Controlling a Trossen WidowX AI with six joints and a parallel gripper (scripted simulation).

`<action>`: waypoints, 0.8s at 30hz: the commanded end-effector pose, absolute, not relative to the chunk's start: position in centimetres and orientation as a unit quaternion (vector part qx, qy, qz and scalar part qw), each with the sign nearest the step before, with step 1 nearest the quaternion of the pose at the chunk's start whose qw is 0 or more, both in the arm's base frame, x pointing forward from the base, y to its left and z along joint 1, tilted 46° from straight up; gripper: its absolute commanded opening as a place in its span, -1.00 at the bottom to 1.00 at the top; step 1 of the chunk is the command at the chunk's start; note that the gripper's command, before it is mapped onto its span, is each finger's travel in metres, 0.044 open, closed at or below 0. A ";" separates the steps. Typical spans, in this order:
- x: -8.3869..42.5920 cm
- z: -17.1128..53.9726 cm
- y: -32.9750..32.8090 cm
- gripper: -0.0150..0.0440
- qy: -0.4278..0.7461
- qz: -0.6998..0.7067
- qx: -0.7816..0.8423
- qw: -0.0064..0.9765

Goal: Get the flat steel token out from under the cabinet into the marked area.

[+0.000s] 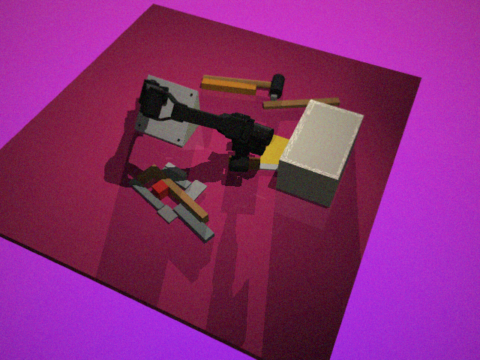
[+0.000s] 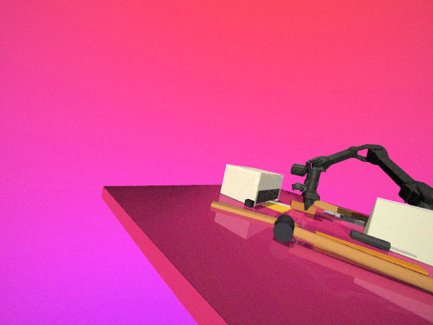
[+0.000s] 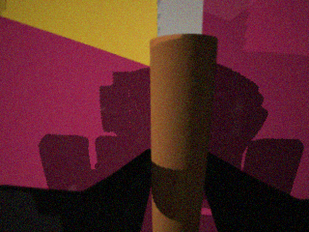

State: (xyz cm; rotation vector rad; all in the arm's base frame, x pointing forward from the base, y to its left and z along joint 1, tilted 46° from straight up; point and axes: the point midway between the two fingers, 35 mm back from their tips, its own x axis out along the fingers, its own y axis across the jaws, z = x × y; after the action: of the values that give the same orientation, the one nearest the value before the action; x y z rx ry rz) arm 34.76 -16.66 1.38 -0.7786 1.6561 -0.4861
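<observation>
My gripper (image 1: 238, 164) (image 2: 306, 206) (image 3: 176, 156) is shut on the wooden handle (image 2: 297, 206) (image 3: 183, 101) of a tool, low over the table. The tool's flat pale blade (image 1: 268, 166) (image 3: 180, 18) points to the cabinet (image 1: 322, 139) (image 2: 241, 181); in the top view its far end goes out of sight at the cabinet's front. The yellow marked area (image 1: 274, 148) (image 2: 277, 207) (image 3: 72, 29) lies beside the blade, in front of the cabinet. Dark vent slots (image 2: 268, 196) show low on the cabinet's front. I cannot make out the token in any view.
A black-headed mallet (image 1: 277, 85) (image 2: 283, 227), an orange bar (image 1: 229, 87) and a wooden stick (image 1: 286, 104) (image 2: 241, 211) lie to one side. On the other side is a pile of grey pieces (image 1: 193, 223), a wooden bar (image 1: 187, 199) and a red block (image 1: 160, 189).
</observation>
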 end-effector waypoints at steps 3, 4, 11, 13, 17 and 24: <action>34.5 0.6 -16.0 -0.49 0.712 -0.202 -0.332 0.585; 34.5 0.5 -15.9 -0.49 0.712 -0.202 -0.332 0.585; 34.4 0.2 -15.6 -0.49 0.712 -0.202 -0.332 0.585; 34.3 0.1 -15.5 -0.49 0.712 -0.202 -0.332 0.585; 34.3 -0.2 -15.2 -0.49 0.712 -0.202 -0.332 0.585; 34.1 -0.5 -14.9 -0.49 0.712 -0.202 -0.332 0.585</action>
State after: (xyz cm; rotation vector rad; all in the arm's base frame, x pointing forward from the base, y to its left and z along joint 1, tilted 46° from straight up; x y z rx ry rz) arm 34.33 -15.37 0.11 -0.7775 1.6559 -0.4850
